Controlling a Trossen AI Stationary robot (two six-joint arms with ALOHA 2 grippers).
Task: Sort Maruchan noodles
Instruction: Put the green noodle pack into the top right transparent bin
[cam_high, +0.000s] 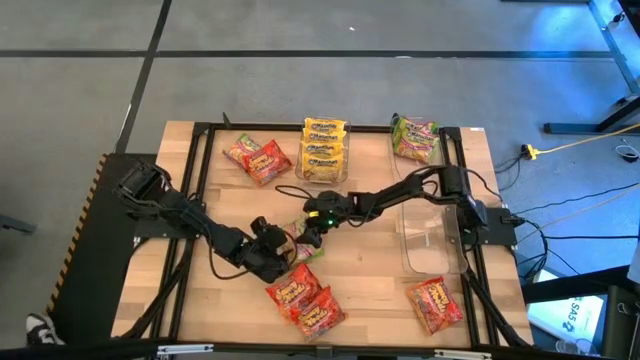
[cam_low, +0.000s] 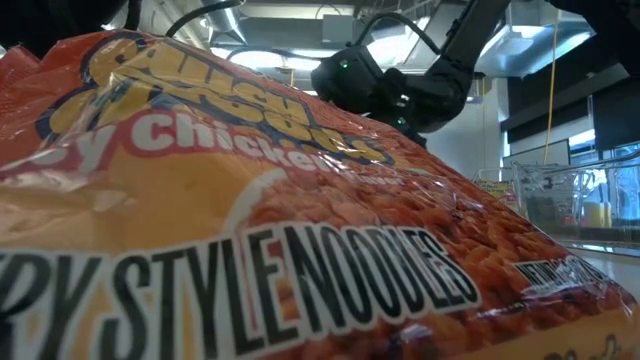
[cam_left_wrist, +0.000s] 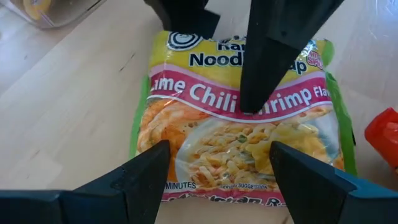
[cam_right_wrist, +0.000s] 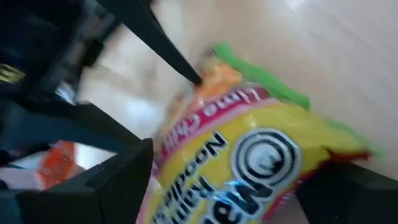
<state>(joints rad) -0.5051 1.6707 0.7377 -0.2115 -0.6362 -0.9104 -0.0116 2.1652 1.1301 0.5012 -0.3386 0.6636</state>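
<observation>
High view: both grippers meet over a lime chili shrimp packet (cam_high: 300, 238) mid-table; left wrist: left gripper (cam_left_wrist: 217, 165) spread astride it; right wrist: right gripper (cam_right_wrist: 249, 186) spread at its edge — imo let only 1 arm pinch, w/ other backing off.

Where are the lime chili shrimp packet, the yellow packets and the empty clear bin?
Lime chili shrimp packet (cam_left_wrist: 242, 143): left wrist view, on its printed front.
Yellow packets (cam_high: 324, 150): high view, middle of the stack.
Empty clear bin (cam_high: 424, 238): high view, on its bare floor.
</observation>
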